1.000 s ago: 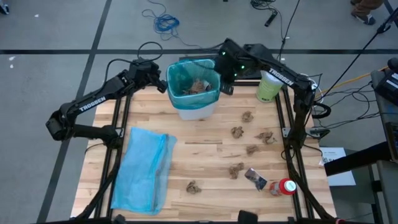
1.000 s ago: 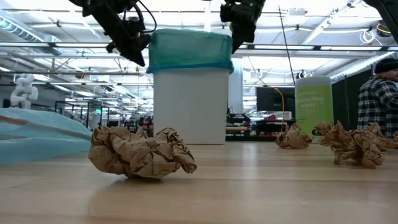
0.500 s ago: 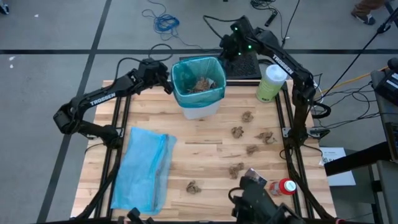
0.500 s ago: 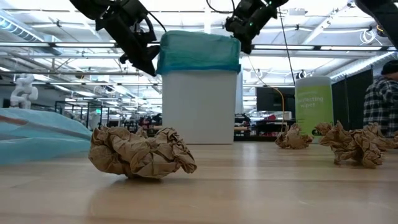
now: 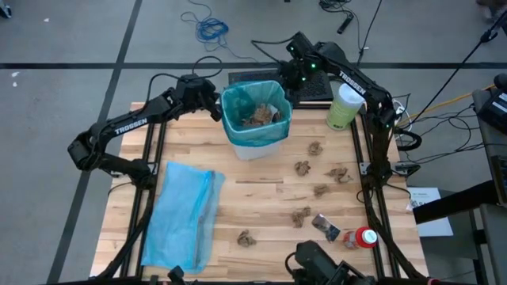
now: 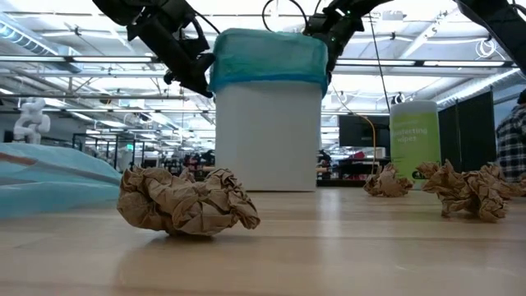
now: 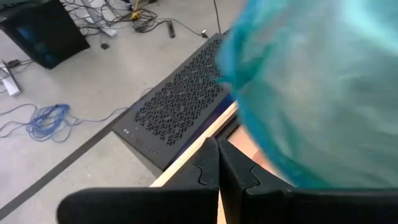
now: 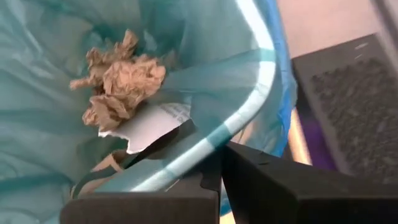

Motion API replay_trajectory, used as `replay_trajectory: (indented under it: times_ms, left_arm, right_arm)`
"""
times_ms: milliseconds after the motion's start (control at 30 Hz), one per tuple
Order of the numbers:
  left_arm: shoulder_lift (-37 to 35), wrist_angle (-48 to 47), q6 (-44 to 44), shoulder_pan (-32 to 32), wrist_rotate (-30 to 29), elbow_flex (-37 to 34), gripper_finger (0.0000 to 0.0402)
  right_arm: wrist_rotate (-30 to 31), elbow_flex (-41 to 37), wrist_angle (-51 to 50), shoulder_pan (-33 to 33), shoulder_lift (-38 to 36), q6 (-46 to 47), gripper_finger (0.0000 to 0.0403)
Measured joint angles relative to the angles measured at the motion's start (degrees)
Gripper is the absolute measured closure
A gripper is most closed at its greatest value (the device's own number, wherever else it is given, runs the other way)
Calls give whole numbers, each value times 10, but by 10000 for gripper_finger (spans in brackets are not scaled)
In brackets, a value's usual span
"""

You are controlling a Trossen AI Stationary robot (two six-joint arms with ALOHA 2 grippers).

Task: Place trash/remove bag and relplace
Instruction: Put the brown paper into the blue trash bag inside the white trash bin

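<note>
The white bin [image 5: 255,142] stands near the table's far edge, lined with the teal-green bag [image 5: 238,119], whose rim is folded over the bin's top [image 6: 267,62]. Paper wads [image 8: 121,81] lie inside it. My left gripper [image 5: 215,108] is shut beside the bin's left rim. My right gripper [image 5: 291,81] is shut at the far right rim. Several brown wads [image 5: 320,190] lie on the table's right half, with a silvery wrapper [image 5: 325,227] and a red-and-white object [image 5: 363,237]. The sky-blue bag [image 5: 184,214] lies flat at the left. My left gripper meets the bag's folded-over skirt [image 6: 212,80] on the bin's left side with its shut fingers [image 7: 219,163], slanting down from the left. Whether it presses the skirt or only stands beside it, I cannot tell. My right gripper rests its shut fingertips [image 8: 219,158] at the bag's rim fold [image 8: 214,140] on the bin's far right side, coming from above and the far side. No plastic shows between the fingers.
A tall green white-lidded canister [image 5: 344,107] stands right of the bin. A dark perforated box [image 5: 317,85] sits at the far edge behind the bin. One wad [image 6: 185,201] lies close to the low camera. A person [image 6: 514,136] stands beyond the table's right.
The bin has slid along the table toward the right and the near edge, still upright. My left gripper has moved right with it, staying at its left rim. My right gripper swung from the bin's right side toward the far edge, then came back to the far right rim.
</note>
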Motion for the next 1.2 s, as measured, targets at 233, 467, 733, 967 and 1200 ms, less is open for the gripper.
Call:
replay_trajectory:
  times_ms: [233, 467, 733, 967, 1200]
  left_arm:
    - [0, -6, -2, -17, 1, 0, 401]
    - [-1, -36, -2, -35, 2, 0, 401]
    - [-2, -36, -2, -36, -1, 0, 401]
    - [-13, -36, -2, -36, -2, 0, 401]
    - [-34, -44, -3, -36, -7, 0, 401]
  right_arm:
    - [1, 0, -44, 21, -2, -6, 403]
    - [3, 0, -65, 38, -7, -4, 403]
    - [59, 0, 14, 32, -22, 19, 403]
    - [69, 0, 25, 17, -43, 13, 403]
    - [131, 0, 12, -5, -89, 2, 403]
